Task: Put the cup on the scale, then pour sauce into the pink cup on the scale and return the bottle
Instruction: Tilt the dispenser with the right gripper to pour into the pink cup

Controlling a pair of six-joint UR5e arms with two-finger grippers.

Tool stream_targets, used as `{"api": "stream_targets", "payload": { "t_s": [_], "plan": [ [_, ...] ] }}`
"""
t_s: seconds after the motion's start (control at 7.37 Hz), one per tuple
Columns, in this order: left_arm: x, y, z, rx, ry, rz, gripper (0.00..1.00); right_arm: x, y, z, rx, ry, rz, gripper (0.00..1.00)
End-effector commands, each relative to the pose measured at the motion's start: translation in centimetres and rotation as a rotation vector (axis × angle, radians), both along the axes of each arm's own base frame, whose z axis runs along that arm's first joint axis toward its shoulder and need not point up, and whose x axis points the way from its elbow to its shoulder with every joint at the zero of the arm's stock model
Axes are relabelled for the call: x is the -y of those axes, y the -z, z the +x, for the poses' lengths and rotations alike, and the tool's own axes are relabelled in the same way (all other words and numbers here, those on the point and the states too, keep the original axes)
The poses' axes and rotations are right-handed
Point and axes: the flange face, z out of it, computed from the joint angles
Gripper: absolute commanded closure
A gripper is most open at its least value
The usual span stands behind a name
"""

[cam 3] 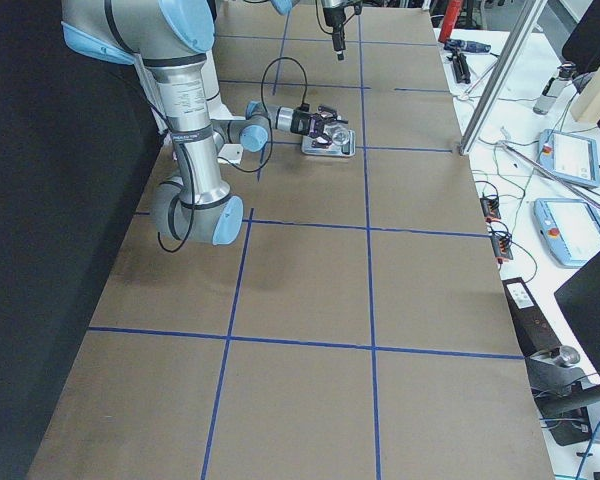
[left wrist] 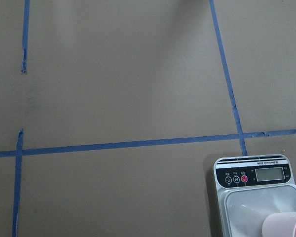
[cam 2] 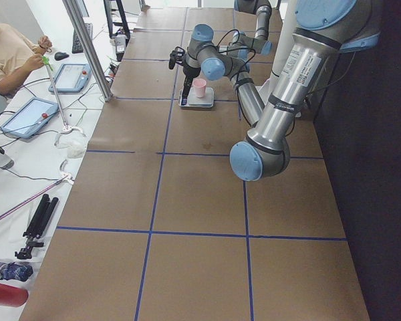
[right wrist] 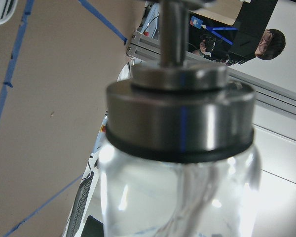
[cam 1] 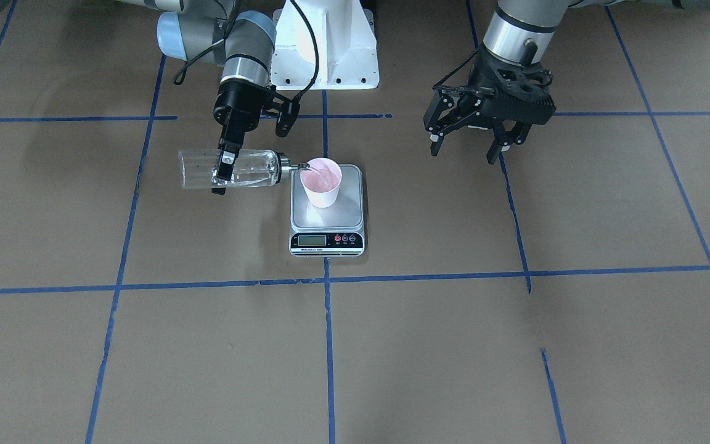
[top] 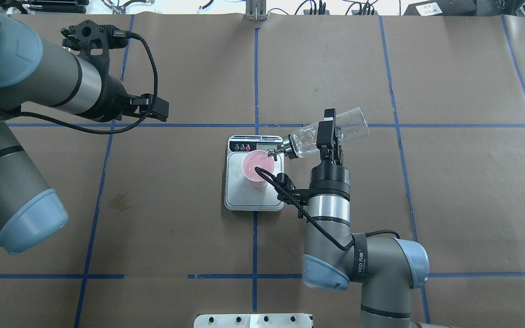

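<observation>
Pouring looks to be the step in hand: the cup already stands on the scale, and the bottle lies tipped about level at the cup's 9 o'clock in the front-facing view, its spout at the rim. Whether sauce is running I cannot tell. Finishing the pour and returning the bottle are left. The right fingers are clamped across the bottle's middle; the left fingers hang spread wide and empty above the desk, at the scale's 2 o'clock.
</observation>
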Motion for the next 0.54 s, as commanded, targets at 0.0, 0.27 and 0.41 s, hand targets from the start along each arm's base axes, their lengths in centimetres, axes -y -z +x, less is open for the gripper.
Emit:
{"api": "stream_targets", "payload": {
  "t_s": [0.0, 0.27, 0.41],
  "plan": [
    [-0.02, 0.03, -0.02, -0.001, 0.000, 0.001, 0.01, -0.23, 0.70, 1.02, 0.024, 0.003, 0.002, 1.00],
    [-0.02, 0.03, -0.02, -0.001, 0.000, 0.001, 0.01, -0.26, 0.75, 1.13, 0.027, 0.003, 0.003, 1.00],
    [-0.02, 0.03, -0.02, -0.001, 0.000, 0.001, 0.01, -0.27, 0.72, 1.19, 0.027, 0.003, 0.003, 1.00]
  ]
}}
